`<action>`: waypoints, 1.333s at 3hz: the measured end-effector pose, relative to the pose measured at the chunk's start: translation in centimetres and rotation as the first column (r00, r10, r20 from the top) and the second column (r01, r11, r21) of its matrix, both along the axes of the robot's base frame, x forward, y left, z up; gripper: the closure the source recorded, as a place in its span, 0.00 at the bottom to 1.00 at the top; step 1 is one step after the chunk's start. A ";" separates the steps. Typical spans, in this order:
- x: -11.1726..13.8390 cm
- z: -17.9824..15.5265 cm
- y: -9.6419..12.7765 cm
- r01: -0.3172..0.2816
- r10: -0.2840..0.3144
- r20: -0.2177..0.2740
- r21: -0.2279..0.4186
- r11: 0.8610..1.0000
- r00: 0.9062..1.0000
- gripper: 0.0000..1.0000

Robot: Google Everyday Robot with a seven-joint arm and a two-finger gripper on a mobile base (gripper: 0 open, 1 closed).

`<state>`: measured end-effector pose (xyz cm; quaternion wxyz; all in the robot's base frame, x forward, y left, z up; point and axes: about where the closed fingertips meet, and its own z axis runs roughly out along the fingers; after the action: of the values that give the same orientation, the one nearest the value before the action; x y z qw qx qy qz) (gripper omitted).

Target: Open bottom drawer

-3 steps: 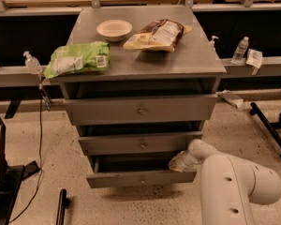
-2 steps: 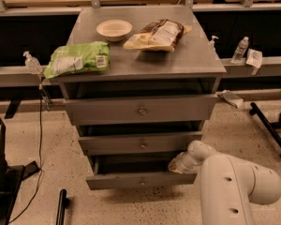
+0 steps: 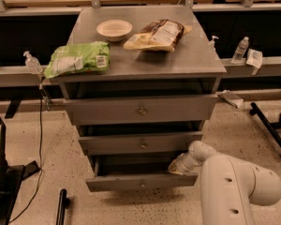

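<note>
bottom drawer [image 3: 140, 183]: front a shade farther out | pincer [image 3: 178, 165]: at its right end, marginally lower

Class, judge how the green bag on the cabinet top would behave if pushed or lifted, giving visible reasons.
The green bag looks puffy and creased, so probably light and floppy, sagging when lifted. Lying flat on the smooth cabinet top, it would likely slide, not roll. The gripper is down at the bottom drawer.

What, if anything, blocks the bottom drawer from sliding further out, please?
Nothing visible does. The end effector sits at the right end of the bottom drawer, and the floor ahead of it looks bare; a black bar lies left of its path.
</note>
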<state>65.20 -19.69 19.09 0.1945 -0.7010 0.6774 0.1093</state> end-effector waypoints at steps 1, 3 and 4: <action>0.0 0.0 0.0 0.000 0.000 0.000 0.000 1.000 1.000 1.00; 0.6 0.3 -0.5 0.051 -0.051 0.023 -0.001 0.999 0.998 0.57; 0.5 0.2 -0.3 0.051 -0.051 0.020 0.000 0.999 0.999 0.35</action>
<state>65.70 -20.02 19.24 0.2041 -0.6847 0.6929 0.0970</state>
